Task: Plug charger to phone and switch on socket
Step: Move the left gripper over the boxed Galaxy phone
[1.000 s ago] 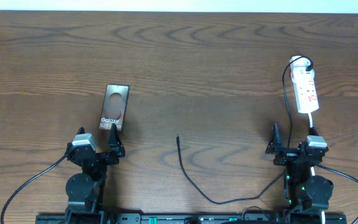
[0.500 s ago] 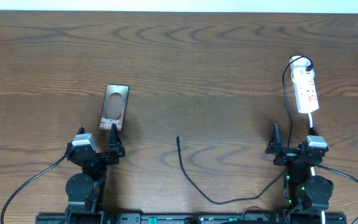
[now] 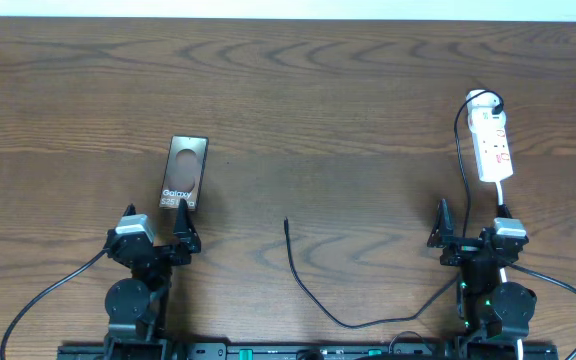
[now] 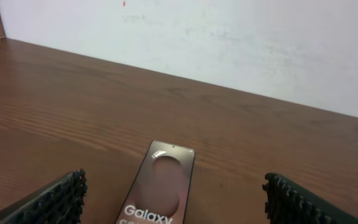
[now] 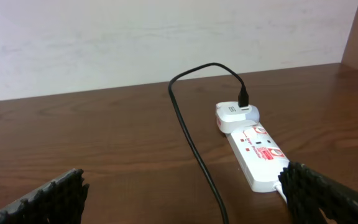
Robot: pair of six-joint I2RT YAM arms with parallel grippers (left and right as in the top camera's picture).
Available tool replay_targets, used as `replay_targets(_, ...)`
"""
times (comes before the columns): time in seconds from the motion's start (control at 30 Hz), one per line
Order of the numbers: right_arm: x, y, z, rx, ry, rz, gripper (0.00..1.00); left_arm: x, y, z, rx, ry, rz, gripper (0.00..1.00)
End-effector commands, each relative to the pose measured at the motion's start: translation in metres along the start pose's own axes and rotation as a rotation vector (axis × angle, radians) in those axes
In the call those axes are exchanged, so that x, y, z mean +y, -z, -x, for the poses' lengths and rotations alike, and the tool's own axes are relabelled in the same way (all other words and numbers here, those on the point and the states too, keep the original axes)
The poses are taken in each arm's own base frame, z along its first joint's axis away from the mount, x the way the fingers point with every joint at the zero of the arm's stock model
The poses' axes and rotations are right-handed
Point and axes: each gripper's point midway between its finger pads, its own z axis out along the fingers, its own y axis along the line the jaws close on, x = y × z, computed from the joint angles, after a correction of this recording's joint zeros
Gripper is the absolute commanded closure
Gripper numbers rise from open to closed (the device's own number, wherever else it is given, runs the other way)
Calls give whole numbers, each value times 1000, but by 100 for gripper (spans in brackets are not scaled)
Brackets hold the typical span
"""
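holding the left claw (image 3: 157, 222) high over the near-left of the worktop (image 3: 318, 90), spreading it wide and gripping nothing. seeing the phone (image 3: 185, 172) lying flat and face up just beyond it, slightly tilted, showing white "galaxy" lettering at its near end and a brownish oval above that. in the left wrist view, framing that phone between the two ribbed pads (image 4: 58, 199); neither pad is touching it. holding the right claw (image 3: 470, 228) high over the near-right, likewise gaping wide and empty. finding the socket (image 3: 494, 148) lying well beyond the right claw near the right edge, running lengthwise away from the robot and carrying a rounded white plug (image 3: 480, 100) at its far end. tracing the charger (image 3: 308, 290) as a thin black cable coming from that plug, passing the right claw, curving along the near edge and ending in a slim plug tip (image 3: 286, 224), lying on bare wood between the two claws and well apart from the phone.
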Motion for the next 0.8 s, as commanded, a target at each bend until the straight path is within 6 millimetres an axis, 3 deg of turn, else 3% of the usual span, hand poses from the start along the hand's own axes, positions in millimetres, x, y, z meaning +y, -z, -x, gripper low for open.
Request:
replay_targets(0.0, 0, 0, -2, 6, 13, 2, 1, -5, 8, 37, -69, -53, -2, 11)
replay_targets(0.17, 0, 0, -2, 6, 13, 2, 1, -17, 10, 93, -85, -124, 3, 11)
replay_targets(0.23, 0, 0, -2, 6, 13, 2, 1, -25, -2, 124, -50, -132, 8, 11)
replay_targets(0.43, 0, 0, -2, 6, 13, 2, 1, -39, -52, 167, 177, -193, 39, 11)
replay_targets(0.63, 0, 0, -2, 6, 13, 2, 1, -44, -108, 170, 491, -292, 62, 10)
replay_targets(0.77, 0, 0, -2, 6, 13, 2, 1, -39, -136, 141, 715, -305, 82, 11)
